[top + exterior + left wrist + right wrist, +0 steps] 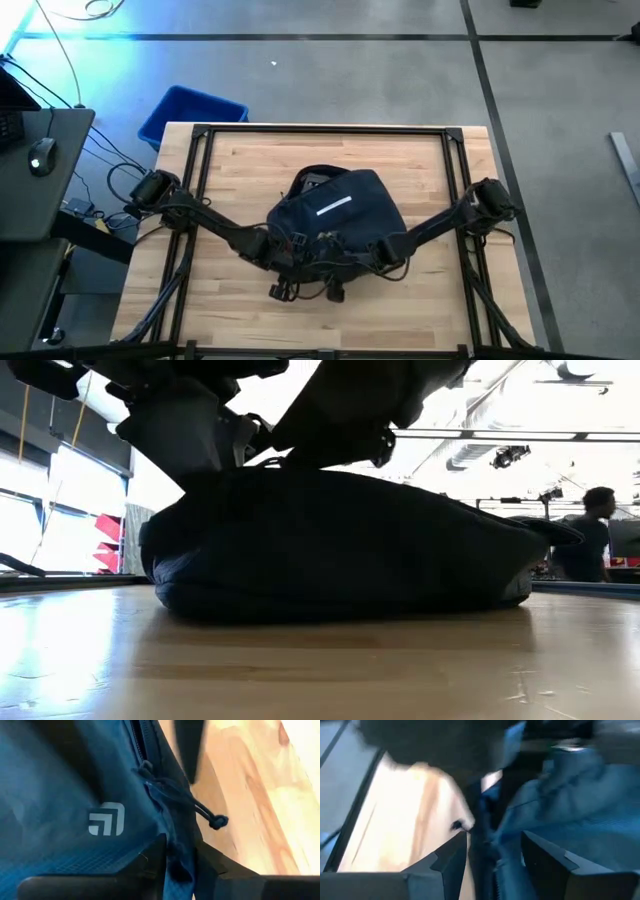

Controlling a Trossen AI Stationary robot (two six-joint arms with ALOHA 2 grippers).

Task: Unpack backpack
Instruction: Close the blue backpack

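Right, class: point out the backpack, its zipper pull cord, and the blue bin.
backpack [340,215]: high view, middle of its top panel.
zipper pull cord [200,810]: left wrist view, cord just above its knotted end.
blue bin [185,112]: high view, inside floor, beyond the table's far-left corner.

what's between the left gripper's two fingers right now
In the left wrist view, a fold of the large dark navy fabric backpack, right by its zipper, sits between the left gripper fingers; its knotted cord pull lies just beyond.
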